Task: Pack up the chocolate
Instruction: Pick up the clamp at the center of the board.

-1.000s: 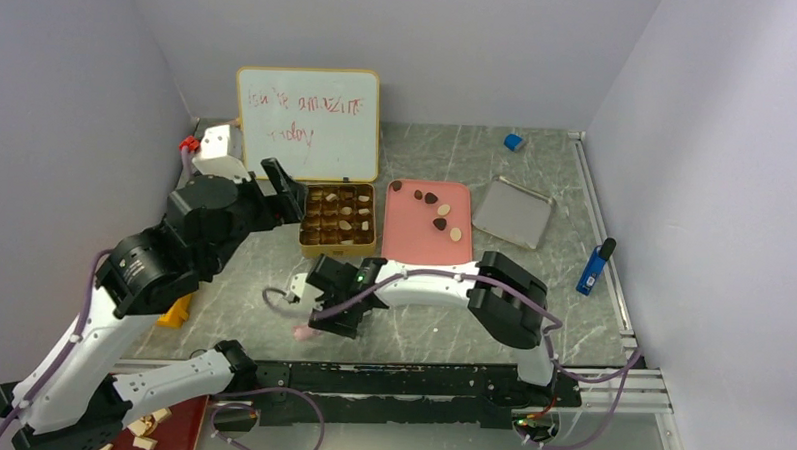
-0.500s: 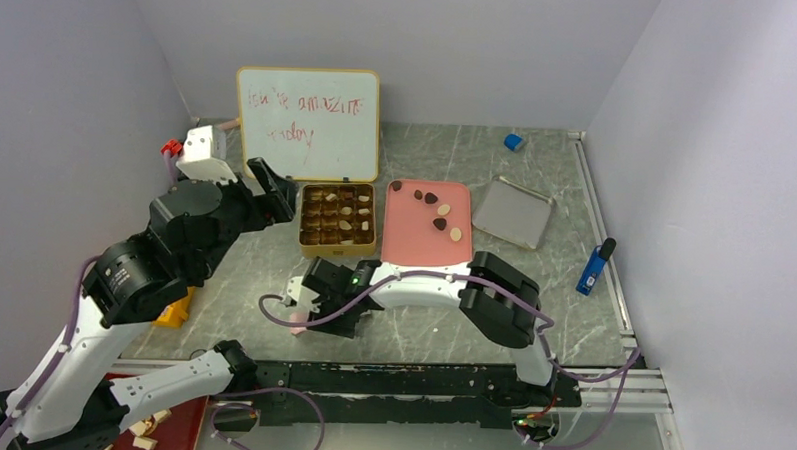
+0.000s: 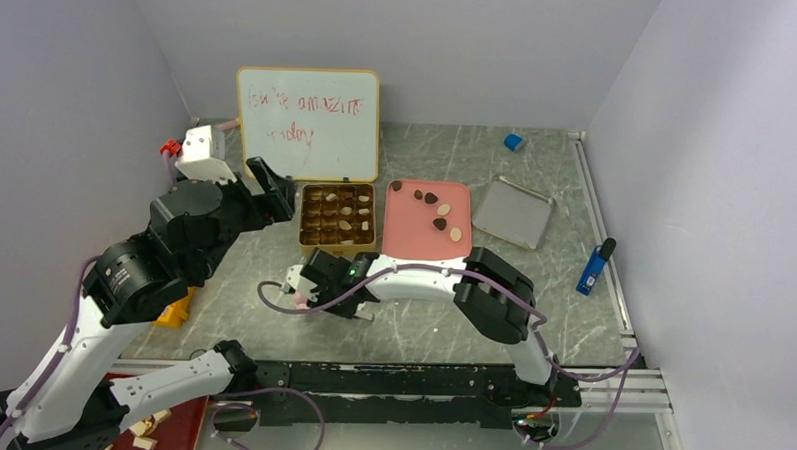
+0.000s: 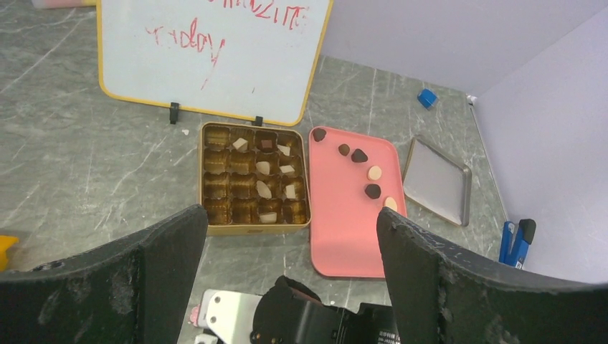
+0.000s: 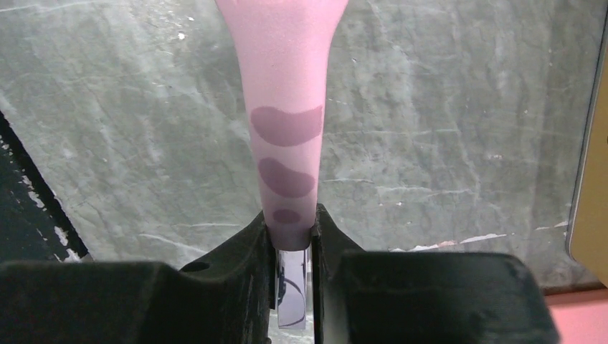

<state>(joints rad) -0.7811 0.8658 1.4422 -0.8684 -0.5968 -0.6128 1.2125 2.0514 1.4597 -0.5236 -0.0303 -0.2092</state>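
Tapered matte-pink handle (image 5: pixel 285 107) in right pincer (image 5: pixel 292 228)

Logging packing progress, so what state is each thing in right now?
Gold metal compartment tin: open, partly filled.
Dark and tan chocolate pieces: six loose on the tray, others in the tin.
Pink plastic tray: lying flat.
Flat silver metal tray: lying flat.
White board with red writing: standing upright.
Left gripper: jaws open, holding nothing.
Right gripper: jaws shut on pink tapered handle.
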